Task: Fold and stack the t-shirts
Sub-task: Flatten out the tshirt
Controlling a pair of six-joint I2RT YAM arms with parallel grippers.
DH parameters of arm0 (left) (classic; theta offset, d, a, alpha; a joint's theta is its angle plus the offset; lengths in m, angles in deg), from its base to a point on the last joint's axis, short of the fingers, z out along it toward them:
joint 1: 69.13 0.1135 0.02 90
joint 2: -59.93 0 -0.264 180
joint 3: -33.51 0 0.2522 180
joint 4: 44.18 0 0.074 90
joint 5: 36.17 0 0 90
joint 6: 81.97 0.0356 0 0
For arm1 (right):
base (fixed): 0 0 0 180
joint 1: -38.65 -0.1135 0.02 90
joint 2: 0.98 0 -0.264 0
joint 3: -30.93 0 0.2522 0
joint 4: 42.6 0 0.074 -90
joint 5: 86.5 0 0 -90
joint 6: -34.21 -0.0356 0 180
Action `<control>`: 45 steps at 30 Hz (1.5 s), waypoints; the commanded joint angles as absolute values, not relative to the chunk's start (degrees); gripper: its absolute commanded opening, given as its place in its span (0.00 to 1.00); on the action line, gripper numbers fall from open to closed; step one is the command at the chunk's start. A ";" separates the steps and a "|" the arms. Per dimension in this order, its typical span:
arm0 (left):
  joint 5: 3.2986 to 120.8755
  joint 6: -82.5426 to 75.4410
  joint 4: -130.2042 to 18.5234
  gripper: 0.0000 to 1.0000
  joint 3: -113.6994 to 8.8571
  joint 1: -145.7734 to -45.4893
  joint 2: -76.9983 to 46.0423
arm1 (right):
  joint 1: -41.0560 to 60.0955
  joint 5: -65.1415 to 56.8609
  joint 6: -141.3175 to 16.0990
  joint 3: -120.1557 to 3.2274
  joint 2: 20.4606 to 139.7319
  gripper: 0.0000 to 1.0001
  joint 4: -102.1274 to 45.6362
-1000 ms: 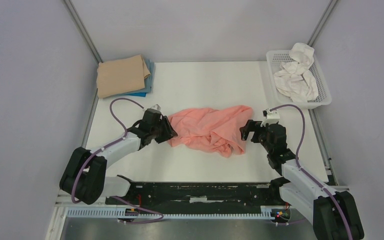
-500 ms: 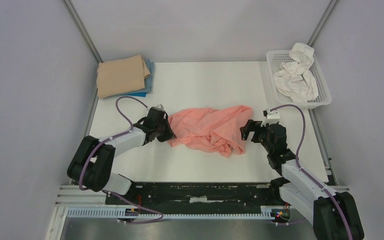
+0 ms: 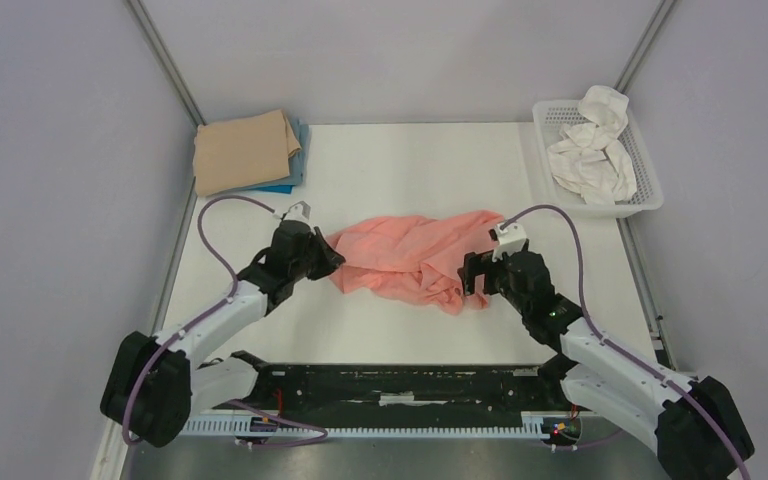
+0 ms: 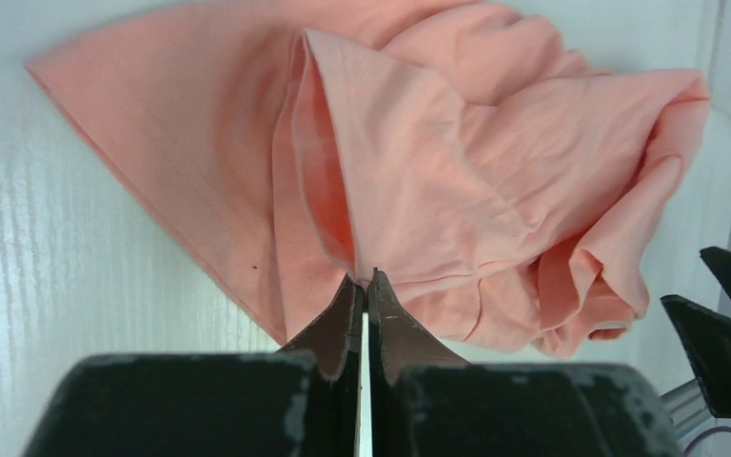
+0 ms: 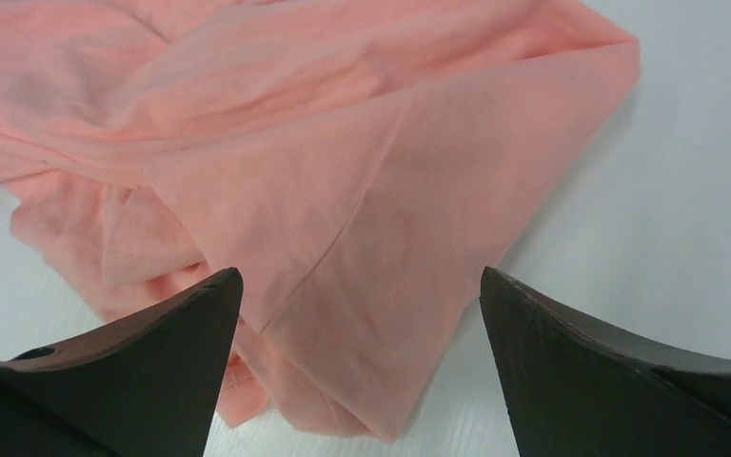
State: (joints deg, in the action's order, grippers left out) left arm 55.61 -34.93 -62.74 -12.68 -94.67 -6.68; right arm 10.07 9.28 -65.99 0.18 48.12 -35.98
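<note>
A crumpled salmon-pink t-shirt [image 3: 410, 255] lies at the table's middle. My left gripper [image 3: 328, 262] sits at its left end, shut on a fold of the cloth. In the left wrist view the jaws stand closed [image 4: 363, 278] and pinch the pink t-shirt [image 4: 419, 162] at a hem. My right gripper [image 3: 472, 275] is open at the shirt's right end. Its wide-spread fingers [image 5: 360, 273] straddle a flat corner of the pink t-shirt [image 5: 343, 171] without touching it. A folded tan t-shirt [image 3: 243, 148] rests on a blue t-shirt [image 3: 297, 160] at the back left.
A white mesh basket [image 3: 649, 196] holding white cloths [image 3: 590, 150] stands at the back right. Grey walls and metal posts close in the table on three sides. The arms' bases and a black rail line the near edge.
My left gripper has shut on the shirt's left fold and risen slightly. My right gripper, still open, has moved left and in over the shirt's right end.
</note>
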 commanded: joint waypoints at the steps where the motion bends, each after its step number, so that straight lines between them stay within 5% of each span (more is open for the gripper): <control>1: 50.67 -33.14 -60.22 0.02 -9.84 -94.89 0.83 | 2.07 22.58 -67.13 -3.69 48.48 0.98 -28.94; 14: 34.45 -31.36 -66.41 0.02 -7.18 -94.94 23.86 | -3.54 36.32 -78.36 -0.54 49.68 0.95 -20.60; 27: 29.31 -31.59 -69.72 0.02 -7.58 -94.88 25.84 | -3.02 51.60 -89.34 -0.37 45.54 0.91 -11.54; 30: 29.97 -31.48 -69.46 0.02 -7.57 -94.91 25.37 | -3.01 44.46 -81.57 -0.30 42.78 0.92 -16.29; 36: 30.90 -31.33 -68.66 0.02 -7.60 -94.89 23.56 | -4.20 7.61 -62.22 1.88 45.07 0.90 -37.20; 45: 30.93 -30.99 -68.33 0.02 -7.72 -94.82 22.19 | -16.87 30.30 -54.44 -4.95 60.68 0.87 -35.05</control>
State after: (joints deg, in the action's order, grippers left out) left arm 32.26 -33.18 -70.09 -7.17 -94.76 22.65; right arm -13.14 18.31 -59.59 -1.11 57.17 -32.33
